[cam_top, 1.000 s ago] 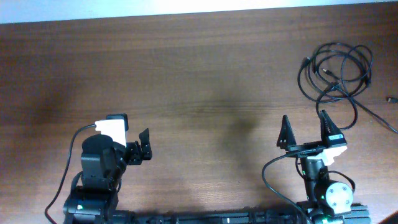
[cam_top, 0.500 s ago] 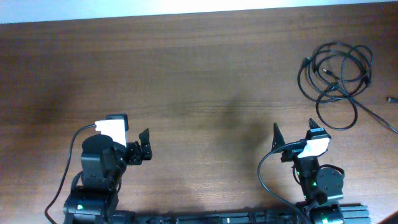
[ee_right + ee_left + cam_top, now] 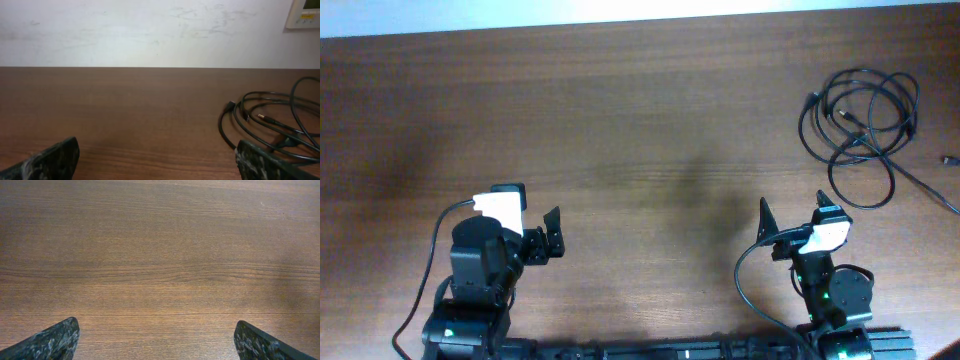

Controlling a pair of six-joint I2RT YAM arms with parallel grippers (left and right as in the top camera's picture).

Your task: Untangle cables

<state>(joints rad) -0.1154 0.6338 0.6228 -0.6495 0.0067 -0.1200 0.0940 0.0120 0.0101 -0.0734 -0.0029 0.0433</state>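
Note:
A tangle of thin black cables lies in loops at the table's far right; it also shows at the right of the right wrist view, with a loose plug end among the loops. My right gripper is open and empty near the front edge, well short of the cables. My left gripper is open and empty at the front left, over bare wood in the left wrist view.
The brown wooden table meets a white wall at its far edge. One cable strand runs off toward the right edge, with a small dark connector beside it.
My right gripper sank and tilted down between one second ago and half a second ago. Since then nothing moved. The left arm stayed still.

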